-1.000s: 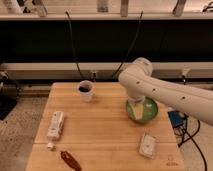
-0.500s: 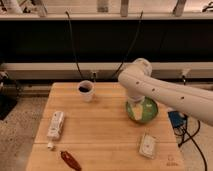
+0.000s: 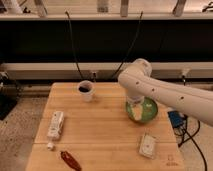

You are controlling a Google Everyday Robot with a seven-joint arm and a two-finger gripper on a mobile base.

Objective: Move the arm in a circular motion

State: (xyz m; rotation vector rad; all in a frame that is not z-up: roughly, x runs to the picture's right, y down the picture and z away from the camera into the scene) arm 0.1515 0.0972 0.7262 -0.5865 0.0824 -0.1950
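Observation:
The arm [image 3: 160,90] is a large glossy white tube that comes in from the right edge and bends at a bulbous joint [image 3: 134,75] over the right half of the wooden table [image 3: 100,125]. Below the joint it drops toward a green bowl [image 3: 142,111]. The gripper [image 3: 135,106] hangs at the bowl's left rim, mostly hidden by the arm.
A white cup [image 3: 86,91] with dark liquid stands at the back of the table. A white packet [image 3: 55,125] lies at the left, a red-brown item [image 3: 70,160] at the front left, a small pale packet [image 3: 147,145] at the front right. Black cables hang behind.

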